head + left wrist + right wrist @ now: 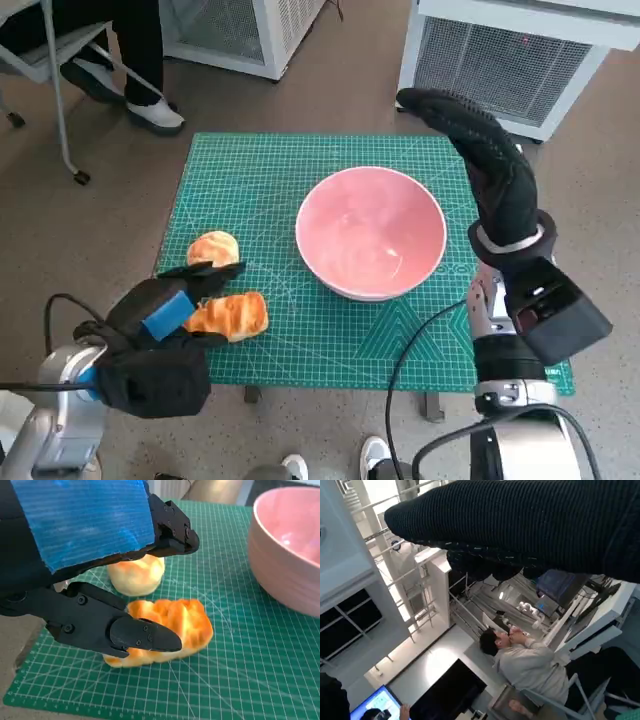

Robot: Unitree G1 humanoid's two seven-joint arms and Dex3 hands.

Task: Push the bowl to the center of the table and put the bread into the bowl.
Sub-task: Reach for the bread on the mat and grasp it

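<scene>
Pink bowl [371,233] mid-mat; left hand [165,310] straddles bread [229,315].

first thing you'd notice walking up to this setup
The big pink bowl, empty, sits near the middle of the green cutting mat. At the mat's left edge the left hand, its back blue-taped, has its black fingers around a golden glazed bread, with a paler round bun just beyond it. The gloved right hand is raised above the mat's right side, holding nothing.
</scene>
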